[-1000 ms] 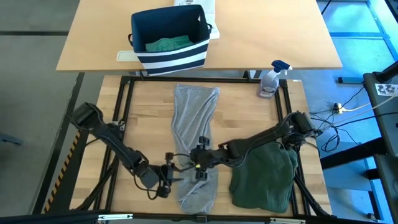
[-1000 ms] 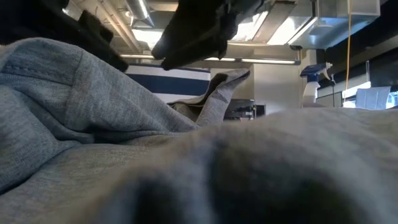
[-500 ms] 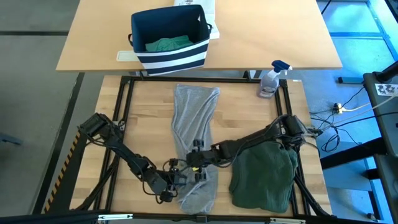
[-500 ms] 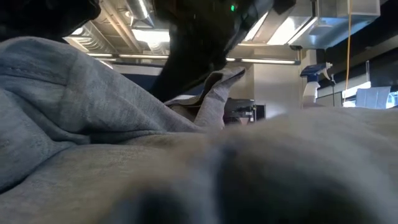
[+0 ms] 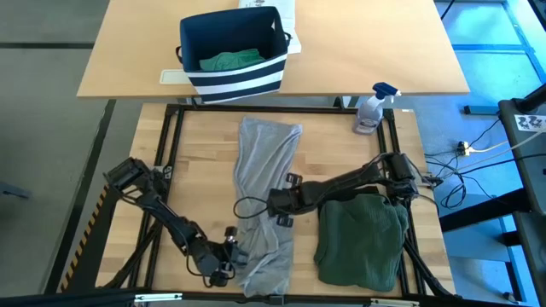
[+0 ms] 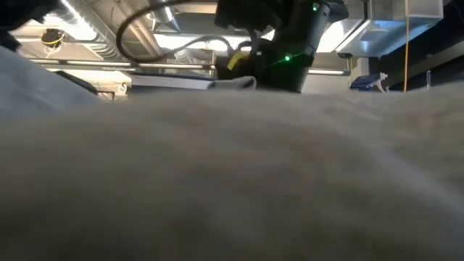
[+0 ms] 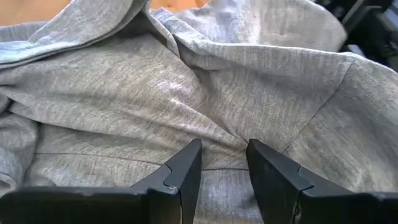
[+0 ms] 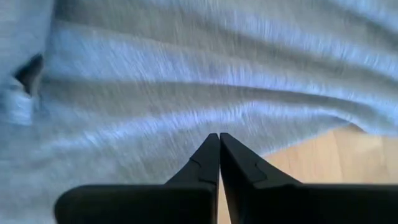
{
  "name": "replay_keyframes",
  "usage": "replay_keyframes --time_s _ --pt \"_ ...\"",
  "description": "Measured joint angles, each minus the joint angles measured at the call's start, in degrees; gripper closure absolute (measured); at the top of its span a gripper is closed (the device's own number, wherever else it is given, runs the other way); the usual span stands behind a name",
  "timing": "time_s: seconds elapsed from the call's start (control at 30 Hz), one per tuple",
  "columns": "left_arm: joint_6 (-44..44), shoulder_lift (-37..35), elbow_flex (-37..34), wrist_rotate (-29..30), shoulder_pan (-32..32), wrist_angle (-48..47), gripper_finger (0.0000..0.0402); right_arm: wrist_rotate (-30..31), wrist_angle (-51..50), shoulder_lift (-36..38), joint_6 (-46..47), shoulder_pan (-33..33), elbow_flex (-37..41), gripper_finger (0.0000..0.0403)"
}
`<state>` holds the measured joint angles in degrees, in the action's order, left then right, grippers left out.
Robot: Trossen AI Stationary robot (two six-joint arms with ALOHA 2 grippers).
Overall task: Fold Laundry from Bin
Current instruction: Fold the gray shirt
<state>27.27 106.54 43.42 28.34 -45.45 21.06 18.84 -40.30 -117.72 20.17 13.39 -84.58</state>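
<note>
The right gripper [image 5: 275, 205] is seen over the middle of the light grey garment [image 5: 266, 200], its fingers [image 8: 214, 163] pressed fully together in the right wrist view; grey fabric fills the area ahead of the tips, but whether any cloth is pinched between them cannot be told. The left gripper [image 5: 232, 256] is placed at the near left edge of the same garment, fingers [image 7: 186, 168] parted by a narrow gap with grey cloth lying in and beyond that gap, no clamp on it confirmed. The grey garment is laid lengthwise down the centre of the work table [image 5: 200, 170], bunched near the left gripper. A dark green garment [image 5: 363, 240] is seen folded just to the right of it, under the right arm. The bin [image 5: 232, 53] is set on the far table, well apart from both grippers, with a teal-green garment [image 5: 229, 60] inside. A spray bottle [image 5: 373, 108] is stood at the work table's far right corner. The low view is mostly blocked by grey cloth, with the right gripper's wrist [image 6: 279, 43] visible above it.
</note>
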Motion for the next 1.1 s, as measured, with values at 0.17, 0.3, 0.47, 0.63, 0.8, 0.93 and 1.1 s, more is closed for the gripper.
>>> replay_keyframes --time_s 0.17,0.3,0.47,0.63,0.8,0.93,1.1 --pt "0.16 -0.17 0.0 1.76 -0.93 -0.04 0.0276 -1.13 10.32 2.23 -2.75 1.83 0.0 0.0391" --pt "-0.06 -0.17 0.0 2.11 -0.27 -0.87 0.0276 -9.74 23.83 2.34 -6.89 2.2 -0.09 0.04" --pt "-0.31 -0.2 0.0 2.14 1.1 -2.52 0.0276 -11.65 24.43 -0.72 -7.19 1.54 0.04 0.0401" --pt "-0.39 -0.2 0.0 2.14 2.05 -2.69 0.0276 -15.01 27.21 -2.37 -7.99 1.42 -0.02 0.0401" --pt "-0.37 -0.2 0.0 1.32 2.49 -2.6 0.0276 -17.76 29.64 -3.18 -8.93 1.48 -0.04 0.0402" --pt "1.16 -0.21 0.0 0.23 2.09 -2.47 0.0276 -18.63 29.53 -4.27 -9.33 0.94 -0.17 0.0402" --pt "4.2 -0.22 0.0 -1.44 0.41 -2.58 0.0276 -14.33 24.24 -6.31 -6.08 -1.18 0.09 0.0402"
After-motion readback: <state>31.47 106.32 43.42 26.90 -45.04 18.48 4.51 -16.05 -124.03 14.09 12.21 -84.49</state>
